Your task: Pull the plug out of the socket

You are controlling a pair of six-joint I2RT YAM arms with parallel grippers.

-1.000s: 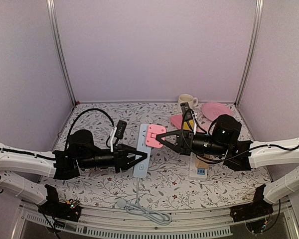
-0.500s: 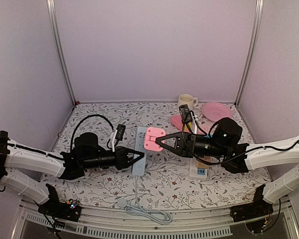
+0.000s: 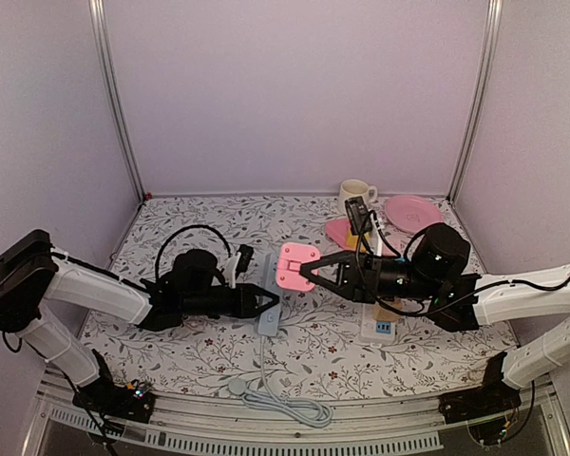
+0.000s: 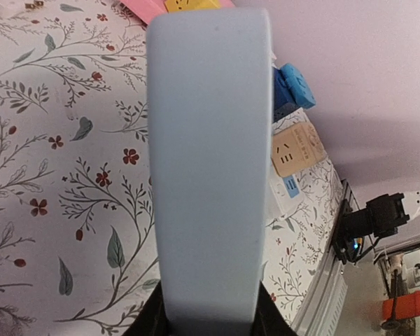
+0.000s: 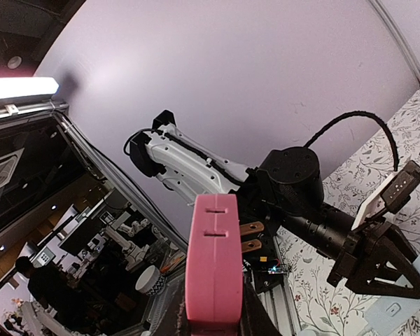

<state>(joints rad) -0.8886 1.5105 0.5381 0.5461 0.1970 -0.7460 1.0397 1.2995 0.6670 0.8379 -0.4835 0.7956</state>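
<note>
Right, nearest us the grey cable (image 3: pixel 277 405) trails off the power strip (image 3: pixel 270 326), which the left gripper (image 3: pixel 269 302) clamps tight. Just beyond, the right gripper (image 3: pixel 307 271) pinches the pink plug (image 3: pixel 293 266), prongs bare, lifted clear of the strip. Mug (image 3: pixel 355 193) and pink plate (image 3: pixel 413 209) sit at the back.

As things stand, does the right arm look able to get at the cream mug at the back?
Probably not yet: the right gripper is shut on the pink plug, leaving no free jaws. Otherwise the way to the mug looks fairly open.
</note>
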